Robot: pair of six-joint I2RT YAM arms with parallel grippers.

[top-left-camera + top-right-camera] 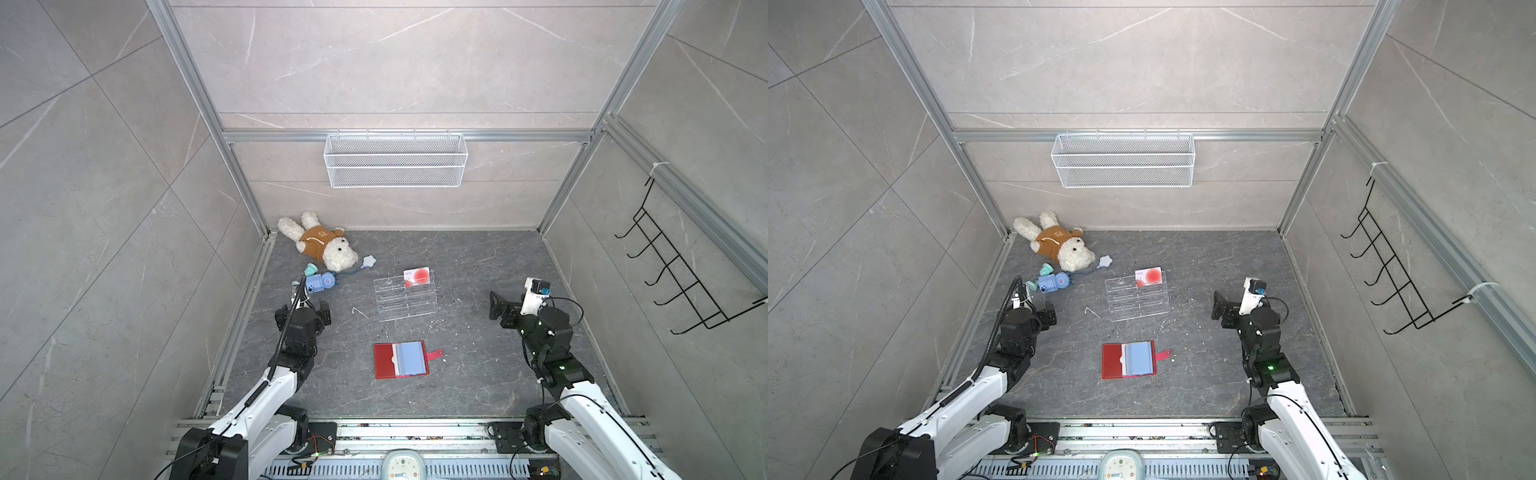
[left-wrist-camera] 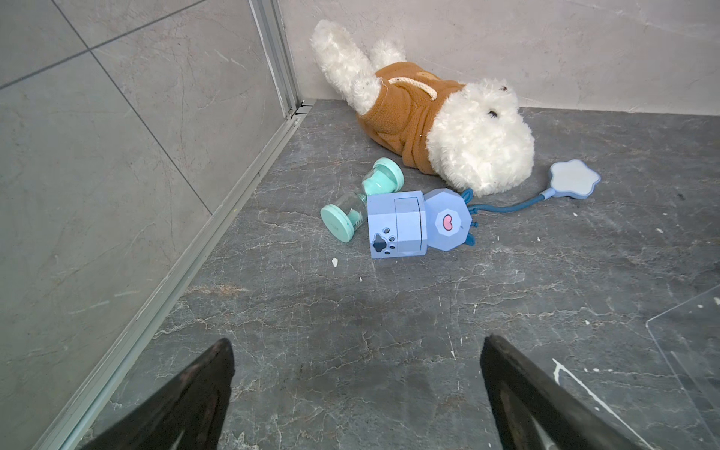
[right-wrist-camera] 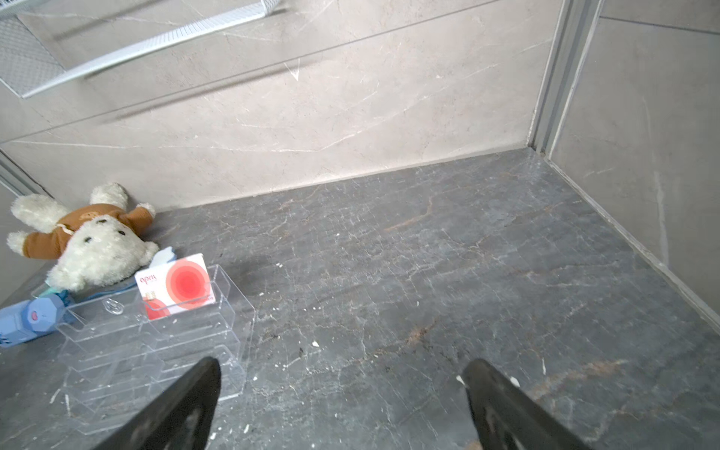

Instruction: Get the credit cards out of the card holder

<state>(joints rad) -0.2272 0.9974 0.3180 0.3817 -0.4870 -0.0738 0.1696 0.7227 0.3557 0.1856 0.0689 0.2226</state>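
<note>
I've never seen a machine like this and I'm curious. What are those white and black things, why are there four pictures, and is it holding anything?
Those are a robot's left arm and right arm. Each ends in a gripper, a pincer with two black fingers. Two pictures look down from above, side by side like two eyes. The other two come from small cameras on the wrists. In them you see the left gripper and the right gripper, both open and holding nothing. On the dark table lie an open red card holder, a clear stand with one credit card standing in it, a plush dog and a blue toy. A wire basket hangs on the back wall.
</note>
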